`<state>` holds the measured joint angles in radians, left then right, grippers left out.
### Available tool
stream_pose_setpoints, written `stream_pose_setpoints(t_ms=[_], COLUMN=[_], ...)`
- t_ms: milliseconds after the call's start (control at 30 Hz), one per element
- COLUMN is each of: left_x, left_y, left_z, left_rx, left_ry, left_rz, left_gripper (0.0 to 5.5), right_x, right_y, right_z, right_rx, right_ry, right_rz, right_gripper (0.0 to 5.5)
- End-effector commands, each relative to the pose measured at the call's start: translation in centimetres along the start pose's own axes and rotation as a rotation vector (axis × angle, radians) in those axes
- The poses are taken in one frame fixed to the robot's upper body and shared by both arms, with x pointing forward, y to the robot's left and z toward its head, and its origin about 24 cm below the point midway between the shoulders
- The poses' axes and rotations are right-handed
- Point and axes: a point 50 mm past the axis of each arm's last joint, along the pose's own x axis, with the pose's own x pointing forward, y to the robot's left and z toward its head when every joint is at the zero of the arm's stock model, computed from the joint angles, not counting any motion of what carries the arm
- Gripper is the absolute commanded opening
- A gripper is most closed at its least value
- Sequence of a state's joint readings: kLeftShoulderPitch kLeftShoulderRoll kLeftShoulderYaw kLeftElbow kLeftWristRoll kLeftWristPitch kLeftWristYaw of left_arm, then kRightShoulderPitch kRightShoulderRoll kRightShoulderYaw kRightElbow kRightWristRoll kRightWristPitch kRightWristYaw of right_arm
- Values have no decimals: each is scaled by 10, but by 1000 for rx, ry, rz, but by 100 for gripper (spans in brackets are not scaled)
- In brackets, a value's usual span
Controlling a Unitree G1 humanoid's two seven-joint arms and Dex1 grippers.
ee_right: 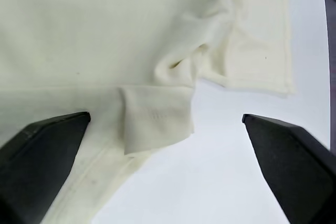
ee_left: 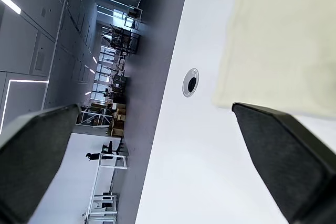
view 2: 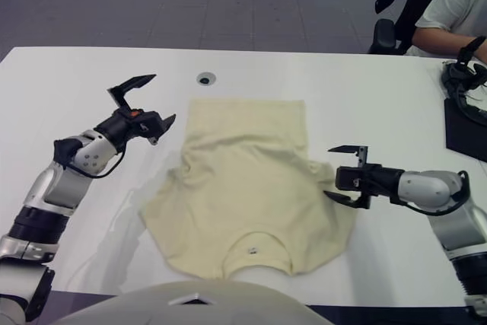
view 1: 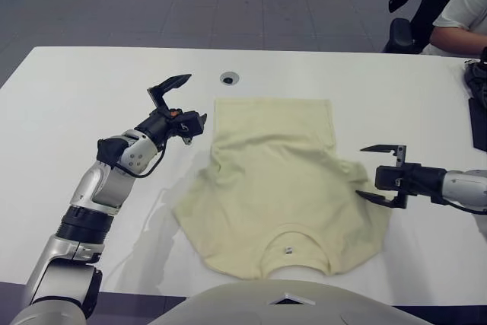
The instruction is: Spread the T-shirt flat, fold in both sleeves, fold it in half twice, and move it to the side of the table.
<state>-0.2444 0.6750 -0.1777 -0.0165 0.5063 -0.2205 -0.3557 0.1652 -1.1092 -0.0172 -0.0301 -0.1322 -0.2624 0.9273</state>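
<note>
You have the pale cream cotton T-shirt (view 1: 274,188) lying in the middle of the white tabletop (view 1: 91,89), collar toward the robot and hem toward the far edge, wrinkled around both sleeves. Your left gripper (view 1: 194,98) hangs over the table just beside the shirt's far left corner, fingers spread wide on nothing. Your right gripper (view 1: 362,171) sits at the rumpled right sleeve, fingers likewise apart, the lower one at the cloth's edge.

Head stereo, wrist close-ups, shared T-shirt (view 1: 274,188)

No text can be read (the small tag (view 1: 288,250) at the T-shirt (view 1: 274,180) collar is too tiny to make out)
</note>
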Motion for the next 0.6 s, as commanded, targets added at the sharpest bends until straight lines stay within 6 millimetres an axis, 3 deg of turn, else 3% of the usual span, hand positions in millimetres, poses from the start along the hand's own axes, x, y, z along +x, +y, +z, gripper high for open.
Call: stream_pose_setpoints(t_ms=[33, 267, 600], left_x=[-9, -11, -24], left_y=[-1, -6, -13], left_z=[0, 7, 25], left_rx=[8, 23, 33], left_ry=[9, -9, -64], left_rz=[-22, -46, -69], left_gripper=[538, 538, 538], right_x=[-5, -12, -21], right_y=[28, 20, -17], right_z=[13, 57, 35], right_rx=[25, -50, -160], right_ry=[-34, -197, -13], right_rz=[171, 160, -47], right_gripper=[540, 540, 540])
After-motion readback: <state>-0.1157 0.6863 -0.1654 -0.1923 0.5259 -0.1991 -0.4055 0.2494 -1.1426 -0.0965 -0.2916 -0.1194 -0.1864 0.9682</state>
